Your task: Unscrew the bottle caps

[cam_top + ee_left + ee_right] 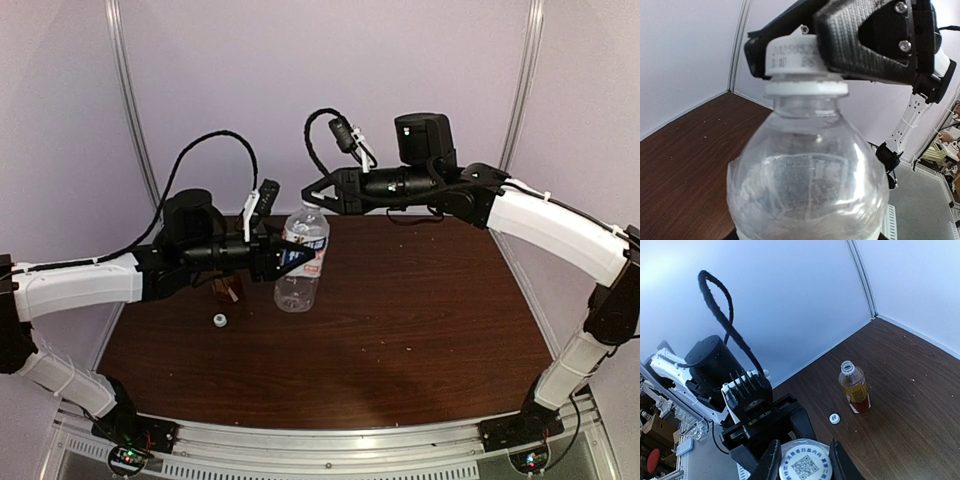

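Note:
The clear bottle with a white-and-blue label is held up in the air above the table, and my left gripper is shut around its body. Its white bottle cap is still on the neck. My right gripper is shut on that cap from the right. In the right wrist view the cap shows a QR code on top, and it sits between the fingers. The amber bottle with the red label stands open on the table, with its loose white cap beside it.
In the top view my left arm partly hides the amber bottle, and the loose cap lies just in front of it. The dark wooden table ends at pale walls behind and on both sides.

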Action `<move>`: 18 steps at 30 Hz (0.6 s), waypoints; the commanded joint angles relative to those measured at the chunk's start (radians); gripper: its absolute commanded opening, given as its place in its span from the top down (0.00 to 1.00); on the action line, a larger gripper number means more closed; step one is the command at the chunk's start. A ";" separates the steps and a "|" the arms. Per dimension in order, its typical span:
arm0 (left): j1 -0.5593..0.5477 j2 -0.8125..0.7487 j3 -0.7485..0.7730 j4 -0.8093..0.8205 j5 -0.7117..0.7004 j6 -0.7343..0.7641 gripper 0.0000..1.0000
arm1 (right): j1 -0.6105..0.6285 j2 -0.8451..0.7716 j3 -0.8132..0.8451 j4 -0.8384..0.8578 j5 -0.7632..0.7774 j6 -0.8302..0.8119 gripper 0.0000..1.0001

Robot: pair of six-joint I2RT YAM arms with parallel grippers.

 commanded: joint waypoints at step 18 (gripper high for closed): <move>-0.007 0.001 -0.022 0.559 0.605 -0.247 0.66 | -0.035 -0.040 -0.069 0.216 -0.746 -0.230 0.74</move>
